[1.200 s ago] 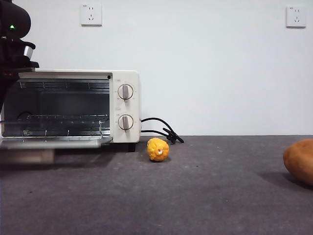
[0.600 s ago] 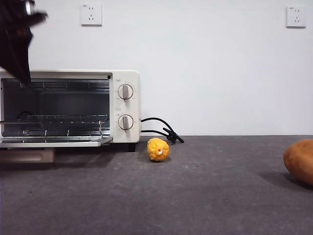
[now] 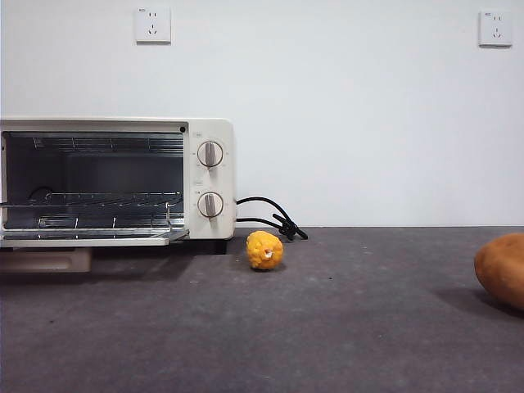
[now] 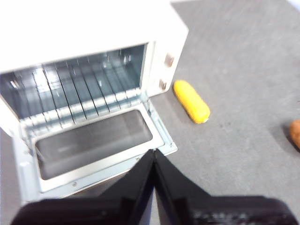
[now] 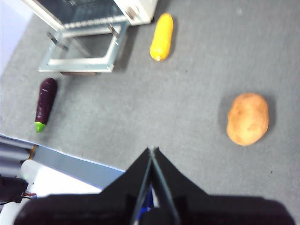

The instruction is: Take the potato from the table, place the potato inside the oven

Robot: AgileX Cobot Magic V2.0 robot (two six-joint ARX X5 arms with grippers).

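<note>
The potato (image 3: 501, 268) lies on the table (image 3: 344, 327) at the far right of the front view, cut by the frame edge; the right wrist view shows the potato (image 5: 248, 118) whole, and the left wrist view only an edge of the potato (image 4: 295, 133). The cream-white oven (image 3: 115, 180) stands at the left with its door (image 3: 86, 239) folded down and wire racks visible. My left gripper (image 4: 153, 152) hovers shut above the oven door (image 4: 93, 140). My right gripper (image 5: 152, 150) is shut, high above the table, apart from the potato. Neither gripper shows in the front view.
A yellow corn-like item (image 3: 264, 249) lies by the oven's right foot, beside the black cord (image 3: 270, 219). A purple eggplant (image 5: 45, 103) rests near the table's front edge (image 5: 70, 159), in front of the oven door. Two wall sockets sit high on the wall.
The dark arm at the front view's top left has risen and left the picture. The oven, yellow item and potato have not moved.
</note>
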